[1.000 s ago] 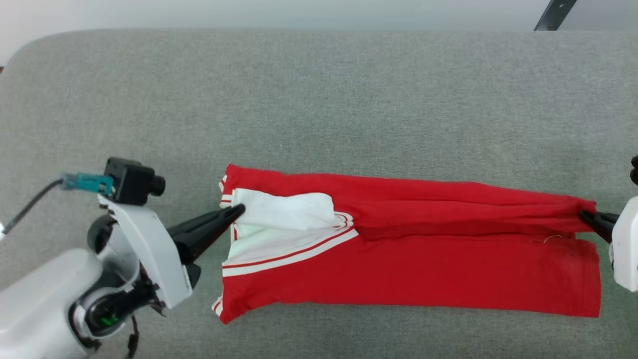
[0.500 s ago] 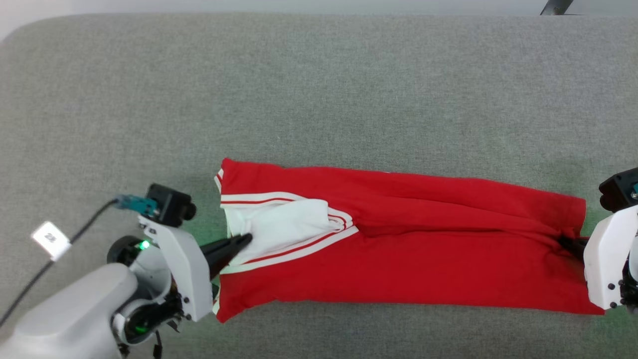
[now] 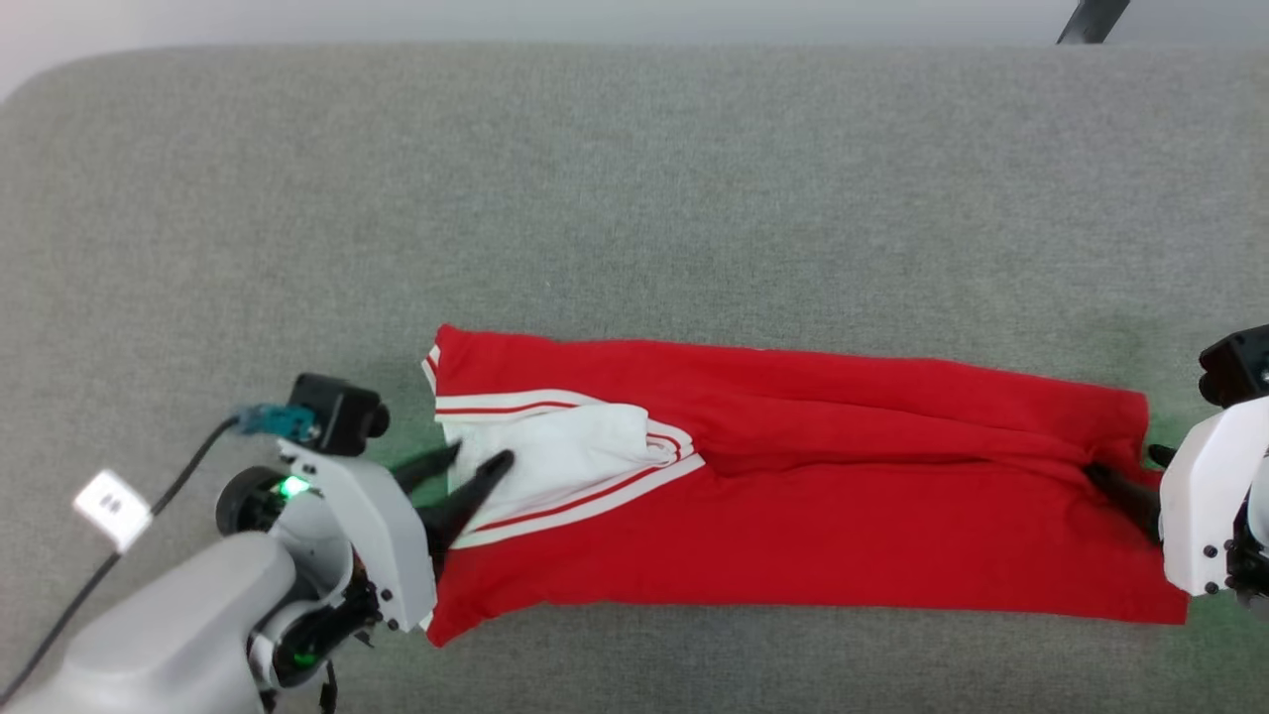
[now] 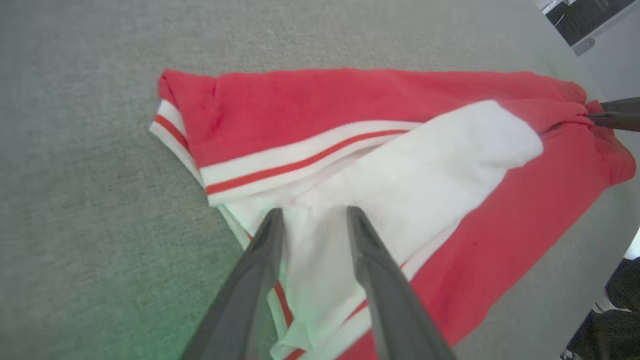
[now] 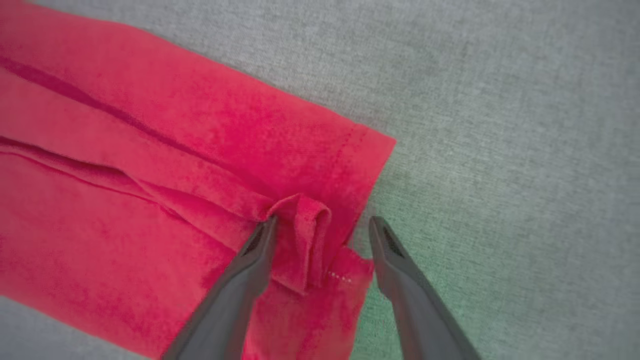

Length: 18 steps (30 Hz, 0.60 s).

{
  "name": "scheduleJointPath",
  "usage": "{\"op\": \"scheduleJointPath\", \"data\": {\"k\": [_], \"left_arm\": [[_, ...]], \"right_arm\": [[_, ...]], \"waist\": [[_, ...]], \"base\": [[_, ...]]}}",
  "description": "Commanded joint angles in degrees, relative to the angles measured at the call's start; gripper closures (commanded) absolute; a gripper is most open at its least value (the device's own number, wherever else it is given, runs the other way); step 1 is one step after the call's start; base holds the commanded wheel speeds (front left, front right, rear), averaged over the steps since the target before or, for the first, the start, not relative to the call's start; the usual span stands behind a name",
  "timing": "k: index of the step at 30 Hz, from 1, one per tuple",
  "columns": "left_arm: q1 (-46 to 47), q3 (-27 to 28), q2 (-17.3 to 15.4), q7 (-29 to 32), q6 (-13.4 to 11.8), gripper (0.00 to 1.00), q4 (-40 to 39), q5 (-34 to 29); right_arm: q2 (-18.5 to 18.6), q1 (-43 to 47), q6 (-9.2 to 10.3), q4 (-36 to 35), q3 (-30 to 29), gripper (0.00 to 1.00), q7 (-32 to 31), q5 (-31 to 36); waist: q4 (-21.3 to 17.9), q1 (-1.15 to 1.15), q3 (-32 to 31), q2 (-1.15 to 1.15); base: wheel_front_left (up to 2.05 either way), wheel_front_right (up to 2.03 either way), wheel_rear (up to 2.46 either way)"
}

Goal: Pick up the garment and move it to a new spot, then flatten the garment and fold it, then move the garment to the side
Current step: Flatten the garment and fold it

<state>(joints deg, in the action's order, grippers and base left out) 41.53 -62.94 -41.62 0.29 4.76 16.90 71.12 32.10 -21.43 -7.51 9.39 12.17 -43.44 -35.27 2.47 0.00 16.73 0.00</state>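
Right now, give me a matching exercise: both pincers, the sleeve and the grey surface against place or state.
1 left pincer
2 right pincer
3 white sleeve
4 grey surface

A open, around the bunched red hem
B folded onto the garment's red body
C open, astride white fabric
D beneath the garment

Pairs: 1-C, 2-A, 3-B, 4-D

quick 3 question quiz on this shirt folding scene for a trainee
1. True or false: the left gripper is clamped shut on the garment.
2. In the head view, at which end of the garment does the white sleeve lie? A) the left end B) the right end C) the middle
3. Fill in: between the right gripper's fingers sits a bunched fold of ___ fabric.

Key: 1 false, its jaws stand apart; 2 A; 3 red.
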Motion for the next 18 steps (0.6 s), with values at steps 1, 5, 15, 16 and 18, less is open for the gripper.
{"op": "scheduleJointPath", "data": {"k": [1,5,15,16,18], "left_arm": [[-1.06,0.33,-0.08,-1.03,-0.59,0.00,-0.26,-0.35],[-4.42,2.11,-0.27,-7.59,-3.56,0.00,-2.07,-0.59],[-16.78,10.88,2.93,-15.38,-12.00,0.00,-8.38,1.37],[-17.86,12.49,3.65,-15.46,-12.45,0.00,-8.97,0.62],[-20.53,15.85,5.71,-15.49,-12.70,0.00,-10.07,-0.83]], "right_arm": [[-0.21,0.00,0.05,0.04,-0.20,0.00,-0.29,-0.12],[-0.28,1.23,0.06,-0.19,-1.58,0.00,-1.76,-1.25],[-0.29,6.21,0.05,-0.24,-6.50,0.00,-8.74,-2.35],[-0.47,6.60,0.05,-0.19,-7.05,0.00,-9.03,-2.22],[-0.73,7.42,0.05,0.09,-7.96,0.00,-9.89,-2.08]], "waist": [[-0.25,0.00,-0.85,0.00],[-0.42,0.00,-2.79,0.00],[1.70,0.00,-6.31,0.00],[2.11,0.00,-6.57,0.00],[3.01,0.00,-7.04,0.00]], "base": [[0.00,0.00,0.00],[0.00,0.00,0.00],[0.00,0.00,0.00],[0.00,0.00,0.00],[0.00,0.00,0.00]]}}
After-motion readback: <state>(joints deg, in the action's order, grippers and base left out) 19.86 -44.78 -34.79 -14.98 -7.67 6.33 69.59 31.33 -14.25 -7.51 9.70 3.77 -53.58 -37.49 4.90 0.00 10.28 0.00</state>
